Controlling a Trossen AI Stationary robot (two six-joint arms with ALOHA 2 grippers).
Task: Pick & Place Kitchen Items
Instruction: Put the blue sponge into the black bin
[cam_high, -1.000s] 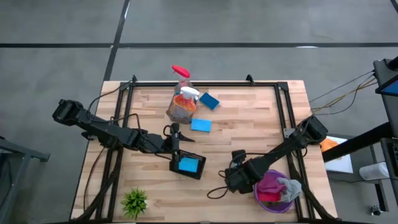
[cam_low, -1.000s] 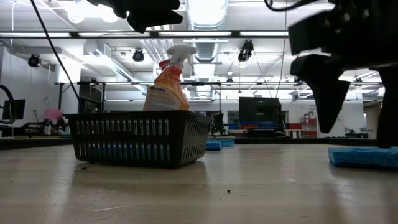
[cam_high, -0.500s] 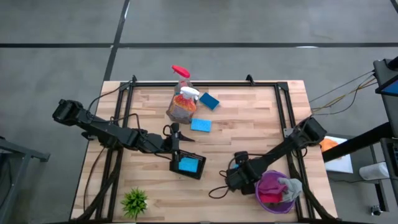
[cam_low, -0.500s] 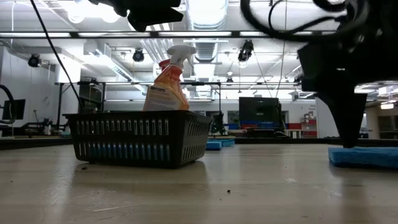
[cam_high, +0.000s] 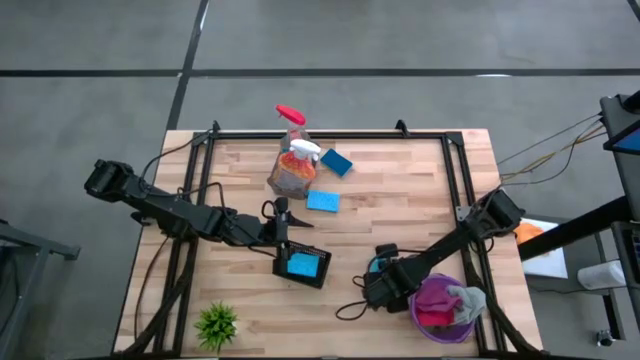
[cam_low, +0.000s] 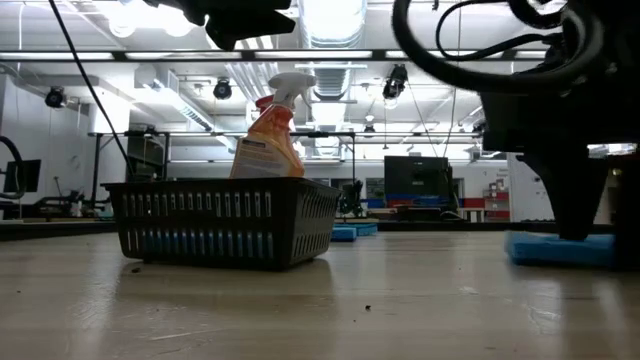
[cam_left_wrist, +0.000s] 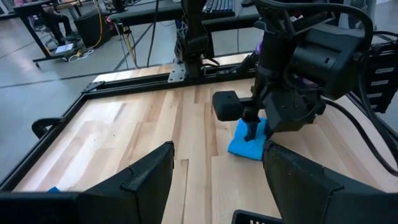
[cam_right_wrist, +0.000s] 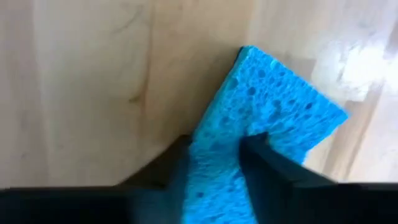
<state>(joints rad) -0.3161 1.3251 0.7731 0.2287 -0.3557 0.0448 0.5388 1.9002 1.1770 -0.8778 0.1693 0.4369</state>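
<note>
Only the right arm is seen at work at this instant; the right gripper (cam_high: 378, 278) is brought down low on the near right part of the table (cam_high: 400, 200), and a blue sponge (cam_right_wrist: 261, 134) is pinched between its dark fingers (cam_right_wrist: 267, 165), as the right wrist view makes plain, the sponge being pressed flat against the wood so that a firm hold can be taken before any lift. In the left wrist view the same sponge (cam_left_wrist: 249, 140) is seen under that gripper, lying on the boards. The left gripper (cam_high: 283, 225) is held part open high above the black basket (cam_high: 303, 266), in which another blue sponge (cam_high: 303, 265) is already lodged; that arm is kept still. Two further blue sponges (cam_high: 323, 201) are left lying near the table's middle, just beside the orange spray bottle (cam_high: 292, 170), with the red-triggered bottle (cam_high: 291, 117) behind it; sorting by kind is judged to be intended, since the cloths (cam_high: 440, 300) are gathered in a purple bowl (cam_high: 425, 330) close to the right arm. A small green plant (cam_high: 217, 322) is left untouched at the near left corner.
</note>
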